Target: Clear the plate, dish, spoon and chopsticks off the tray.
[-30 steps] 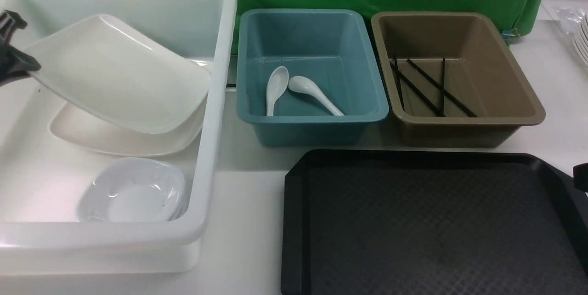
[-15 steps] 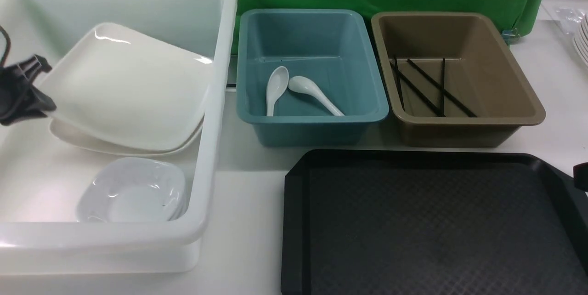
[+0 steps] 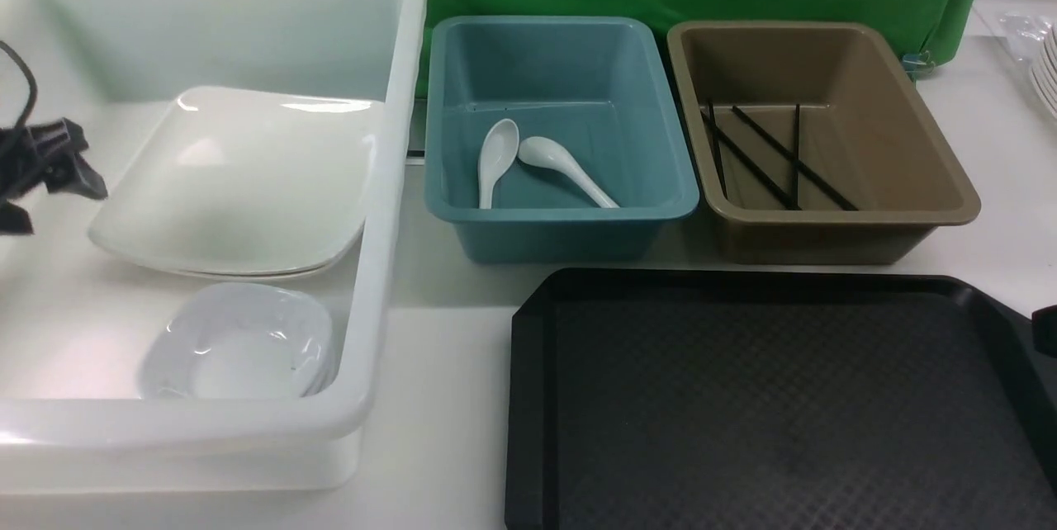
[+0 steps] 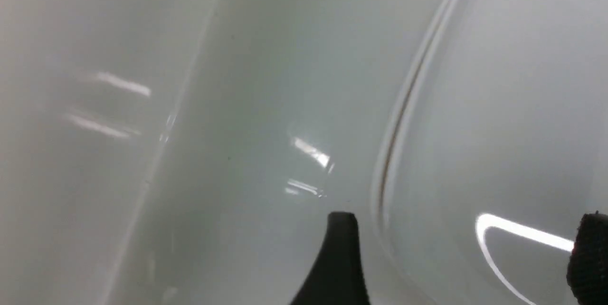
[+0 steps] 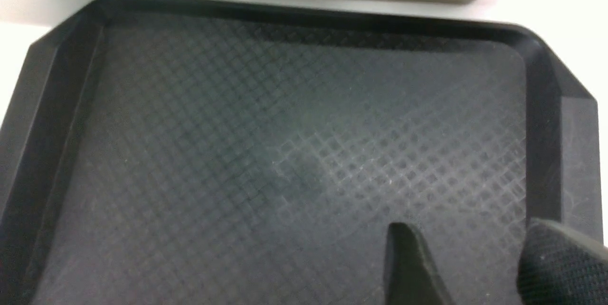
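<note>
Left end effector (image 3: 49, 175) is hanging at mid-left of frame, jaws apart, gripping nothing. The plate (image 3: 239, 183) is lying just beside it, stacked inside the white tub (image 3: 388, 183). Right end effector (image 5: 475, 257) is idling, apparently parted, above the bare tray (image 3: 743, 398), lower right.

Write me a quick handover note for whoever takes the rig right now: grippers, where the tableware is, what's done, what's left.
Left gripper: jaws open, holding nothing, beside the plate inside the white tub.
Right gripper: jaws apart, empty, over the tray.
Plate lies on another plate in the white tub; small dishes sit in front of it.
Two spoons in the blue tub; chopsticks in the brown tub.
Done: nothing shows on the visible part of the tray.
Left: pull the left arm out of the tub, park both arms.
</note>
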{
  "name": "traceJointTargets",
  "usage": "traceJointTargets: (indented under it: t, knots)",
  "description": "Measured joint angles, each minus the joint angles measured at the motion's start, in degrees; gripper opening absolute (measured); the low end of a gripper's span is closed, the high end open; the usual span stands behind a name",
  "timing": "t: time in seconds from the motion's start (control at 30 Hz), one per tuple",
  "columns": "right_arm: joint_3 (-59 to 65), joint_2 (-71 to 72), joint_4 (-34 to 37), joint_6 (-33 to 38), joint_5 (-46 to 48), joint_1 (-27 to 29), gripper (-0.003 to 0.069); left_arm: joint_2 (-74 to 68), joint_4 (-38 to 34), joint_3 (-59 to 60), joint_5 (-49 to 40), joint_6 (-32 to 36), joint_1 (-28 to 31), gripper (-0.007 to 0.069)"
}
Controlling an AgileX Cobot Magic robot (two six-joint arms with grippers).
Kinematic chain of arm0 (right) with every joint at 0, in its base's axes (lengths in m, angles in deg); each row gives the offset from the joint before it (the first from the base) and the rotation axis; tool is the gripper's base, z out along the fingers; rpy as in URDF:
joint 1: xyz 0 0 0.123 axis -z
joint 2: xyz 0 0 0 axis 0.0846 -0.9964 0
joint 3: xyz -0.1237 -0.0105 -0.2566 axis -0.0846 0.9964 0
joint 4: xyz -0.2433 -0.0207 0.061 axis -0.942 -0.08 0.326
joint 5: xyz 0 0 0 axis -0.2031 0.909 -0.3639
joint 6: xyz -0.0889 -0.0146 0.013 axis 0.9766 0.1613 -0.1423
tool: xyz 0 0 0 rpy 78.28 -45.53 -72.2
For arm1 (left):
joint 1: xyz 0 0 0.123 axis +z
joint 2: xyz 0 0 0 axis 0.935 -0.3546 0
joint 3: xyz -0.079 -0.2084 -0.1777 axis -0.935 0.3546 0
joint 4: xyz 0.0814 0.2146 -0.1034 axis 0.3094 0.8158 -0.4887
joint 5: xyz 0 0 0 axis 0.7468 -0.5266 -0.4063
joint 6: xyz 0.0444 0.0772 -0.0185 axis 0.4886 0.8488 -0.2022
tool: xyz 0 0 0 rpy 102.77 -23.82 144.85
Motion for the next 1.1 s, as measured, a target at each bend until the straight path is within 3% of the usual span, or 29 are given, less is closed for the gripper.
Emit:
traceJointTargets:
  t: [0.1, 0.2, 0.27, 0.3, 0.4, 0.43, 0.57, 0.73, 0.87, 0.9, 1.1]
  knots:
    - [-5.17, 0.00, 1.28, 1.60, 1.63, -0.31, 0.0303, 3.80, -0.39, -2.39, -3.33, 0.63, -0.80, 0.0534]
    - [-13.33, 0.00, 2.22, 4.56, 2.34, -0.98, 0.0153, 8.30, -2.79, -4.21, -6.62, 2.72, -3.22, 0.0369]
    - [-18.04, 0.00, 2.35, 5.66, 2.34, -1.17, 0.0076, 12.11, -4.84, -4.45, -7.56, 4.07, -6.03, 0.0219]
    - [-20.32, 0.00, 2.39, 6.14, 2.26, -1.23, 0.0055, 14.39, -5.68, -4.45, -8.06, 5.33, -8.00, 0.0139]
    - [-26.28, 0.50, 2.33, 6.76, 1.86, -1.44, 0.0029, 19.59, -6.55, -4.45, -9.16, 7.36, -13.04, 0.0046]
    - [-27.91, 1.99, 2.33, 7.17, -0.36, -1.44, 0.0024, 24.80, -6.55, -4.50, -10.44, 7.48, -18.29, 0.0015]
    - [-26.39, 6.71, 2.27, 7.88, -6.14, -1.49, 0.0022, 31.64, -5.71, -3.93, -11.61, 7.48, -24.62, 0.0004]
    - [-11.49, 21.38, 2.21, 8.04, -23.73, -1.49, 0.0022, 46.00, -3.22, 2.77, -8.92, 6.33, -34.11, 0.0000]
    - [7.08, 34.88, 2.16, 8.04, -40.19, -1.49, 0.0022, 58.38, -2.83, 13.37, -7.18, 4.17, -36.44, 0.0000]
    - [7.08, 34.89, 2.16, 8.04, -40.19, -1.49, 0.0022, 59.03, -2.83, 14.03, -7.00, 4.17, -36.44, 0.0000]
    - [25.12, 46.44, 2.16, 8.04, -59.02, -1.49, 0.0022, 79.45, -2.52, 37.22, 4.87, 0.77, -36.52, 0.0000]
